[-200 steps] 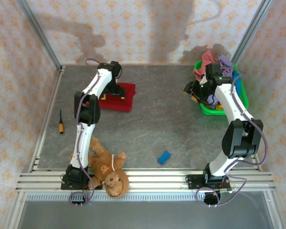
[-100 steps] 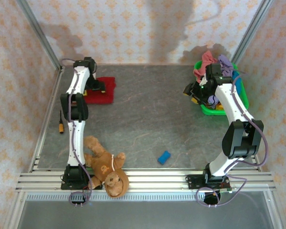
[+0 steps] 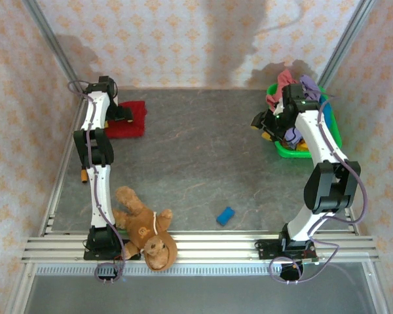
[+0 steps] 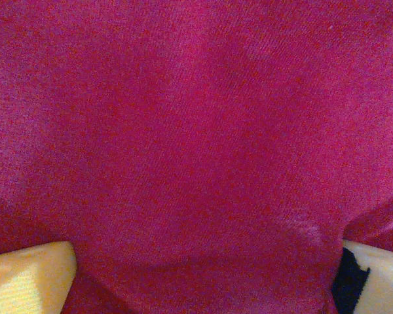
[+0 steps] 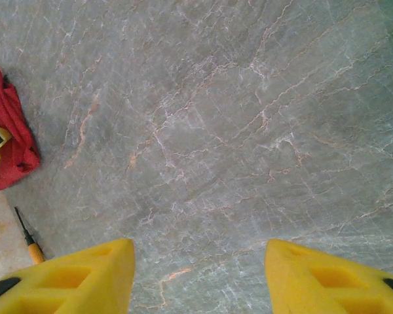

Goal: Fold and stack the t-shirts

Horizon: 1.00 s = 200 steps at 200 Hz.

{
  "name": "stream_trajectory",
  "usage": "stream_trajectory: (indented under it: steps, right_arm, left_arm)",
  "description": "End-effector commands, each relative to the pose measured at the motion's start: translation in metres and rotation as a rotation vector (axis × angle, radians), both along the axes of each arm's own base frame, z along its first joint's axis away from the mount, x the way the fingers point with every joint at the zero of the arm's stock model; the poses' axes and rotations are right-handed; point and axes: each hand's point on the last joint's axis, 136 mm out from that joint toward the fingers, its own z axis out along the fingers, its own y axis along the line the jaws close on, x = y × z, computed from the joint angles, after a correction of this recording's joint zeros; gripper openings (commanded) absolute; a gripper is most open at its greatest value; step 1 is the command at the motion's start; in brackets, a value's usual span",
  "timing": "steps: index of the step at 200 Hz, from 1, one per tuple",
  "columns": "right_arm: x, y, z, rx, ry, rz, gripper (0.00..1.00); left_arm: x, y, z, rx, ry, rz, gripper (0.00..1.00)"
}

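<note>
A dark red t-shirt (image 3: 132, 120) lies folded small at the far left of the table, close to the corner. My left gripper (image 3: 120, 112) rests on it, jaws wide open, pale fingertips (image 4: 29, 275) pressed down flat on the red cloth (image 4: 196, 131). More t-shirts, salmon pink (image 3: 278, 88), lavender (image 3: 309, 85) and teal (image 3: 324, 104), are heaped in the green basket (image 3: 301, 152) at the far right. My right gripper (image 3: 265, 124) hovers beside that basket, open, with bare table between its yellow fingers (image 5: 85, 275). The right wrist view shows the red t-shirt (image 5: 10, 140) far off.
A brown teddy bear (image 3: 144, 229) lies at the near left by the left arm's base. A small blue block (image 3: 225, 215) sits near the front centre. A black-and-orange screwdriver (image 3: 84, 171) lies along the left edge. Patterned walls close the table in.
My left arm has swung left and back, sliding the red t-shirt with it from the far centre-left toward the far left corner. The right arm has not moved.
</note>
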Motion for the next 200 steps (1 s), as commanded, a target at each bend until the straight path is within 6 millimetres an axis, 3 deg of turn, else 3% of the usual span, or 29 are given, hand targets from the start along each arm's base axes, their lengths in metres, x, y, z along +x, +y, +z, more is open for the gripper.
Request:
stream_trajectory:
  steps: [1,68,132,164,200]
  right_arm:
    - [0.002,-0.001,0.009,0.006,-0.008,0.010,0.55]
    - [0.006,0.001,0.012,0.023,-0.017,-0.005,0.55]
    - [0.002,0.001,0.017,0.022,-0.029,-0.001,0.55]
    - [0.001,0.001,0.022,0.021,-0.042,-0.002,0.55]
    - [0.003,0.000,0.035,0.017,-0.083,-0.009,0.59]
  left_arm:
    - [0.016,0.016,-0.006,0.027,-0.056,0.002,0.99]
    - [0.002,0.030,-0.007,0.047,-0.010,0.057,0.99]
    - [0.004,0.039,0.021,0.079,-0.055,0.065,1.00]
    - [0.014,0.028,0.053,0.035,-0.145,0.065,1.00]
    - [0.017,0.015,0.132,0.063,-0.294,0.058,0.99]
